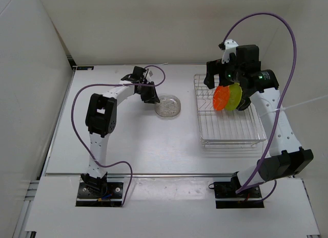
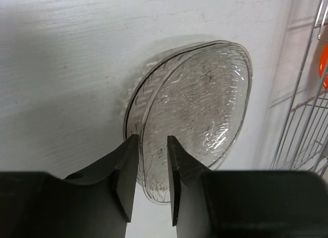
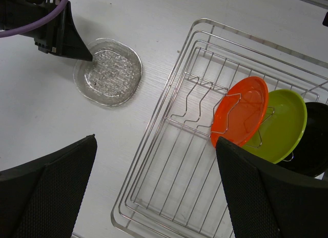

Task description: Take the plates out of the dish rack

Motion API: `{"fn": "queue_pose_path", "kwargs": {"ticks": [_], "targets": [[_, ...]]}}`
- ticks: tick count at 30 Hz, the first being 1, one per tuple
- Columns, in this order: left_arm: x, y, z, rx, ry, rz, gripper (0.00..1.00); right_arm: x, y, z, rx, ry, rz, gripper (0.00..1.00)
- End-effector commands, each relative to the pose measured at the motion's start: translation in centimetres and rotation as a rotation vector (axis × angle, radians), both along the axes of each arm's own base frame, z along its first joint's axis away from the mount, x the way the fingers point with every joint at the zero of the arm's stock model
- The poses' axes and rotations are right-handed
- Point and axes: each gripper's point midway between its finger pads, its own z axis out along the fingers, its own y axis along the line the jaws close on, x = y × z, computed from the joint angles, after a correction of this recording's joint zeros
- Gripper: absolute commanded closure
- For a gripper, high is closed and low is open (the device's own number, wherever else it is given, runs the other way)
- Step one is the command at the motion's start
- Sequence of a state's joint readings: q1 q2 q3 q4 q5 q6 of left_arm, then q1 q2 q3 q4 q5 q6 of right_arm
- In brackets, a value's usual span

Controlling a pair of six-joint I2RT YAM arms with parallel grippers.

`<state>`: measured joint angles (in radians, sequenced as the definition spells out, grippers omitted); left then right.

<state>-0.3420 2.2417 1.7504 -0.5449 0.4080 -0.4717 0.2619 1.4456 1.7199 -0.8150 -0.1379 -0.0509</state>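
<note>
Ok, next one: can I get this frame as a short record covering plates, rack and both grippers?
unloaded: one, the clear plate, flat on the table left of the rack
not yet unloaded: three, orange plate, green plate, black plate, on edge in a row
left gripper: jaws slightly apart, astride the clear plate's rim
right gripper: wide open, empty, above the rack near the orange plate
task: partly done
</note>
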Motion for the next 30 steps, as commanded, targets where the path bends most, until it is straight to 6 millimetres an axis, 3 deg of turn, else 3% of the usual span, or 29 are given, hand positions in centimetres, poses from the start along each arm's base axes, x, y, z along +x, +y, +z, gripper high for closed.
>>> {"fn": "queue_pose_path", "kwargs": {"ticks": [1,5,9,16,21,23,25,26,28,29,30], "targets": [[1.4,-0.7,7.9,-0.068,-0.158,-0.012,0.61,-0.7,-0.1,1.6,0.014,-0.046,0.013,0.0],[1.5,-0.5,9.0,-0.062,-0.189,-0.012,0.61,-0.7,-0.1,1.6,0.014,-0.046,0.013,0.0],[1.2,-0.2,8.7,-0.05,-0.181,-0.005,0.48,-0.8,0.1,1.6,0.019,-0.045,0.021,0.0],[1.0,0.5,8.4,-0.015,-0.183,0.01,0.48,-1.1,0.2,2.0,0.026,-0.053,0.028,0.0],[1.6,2.0,10.1,0.013,-0.239,0.023,0.47,-1.2,-0.1,2.3,0.023,-0.063,0.02,0.0],[2.1,3.6,11.7,0.038,-0.281,0.056,0.46,-1.0,-0.5,1.8,0.005,-0.057,-0.005,0.0],[2.5,4.7,13.1,0.056,-0.321,0.075,0.33,-0.1,-2.1,0.5,-0.046,-0.044,-0.083,0.0],[2.7,5.8,14.7,0.078,-0.361,0.096,0.25,0.8,-2.9,0.2,-0.056,-0.045,-0.114,0.0],[2.5,6.2,16.6,0.092,-0.412,0.08,0.13,2.4,-4.9,-2.0,-0.082,0.004,-0.162,0.0],[2.6,7.4,17.2,0.119,-0.423,0.106,0.03,2.9,-5.6,-2.7,-0.095,0.018,-0.171,0.0],[2.3,7.8,18.9,0.131,-0.462,0.102,0.0,3.8,-6.8,-3.6,-0.117,0.032,-0.202,0.0]]}}
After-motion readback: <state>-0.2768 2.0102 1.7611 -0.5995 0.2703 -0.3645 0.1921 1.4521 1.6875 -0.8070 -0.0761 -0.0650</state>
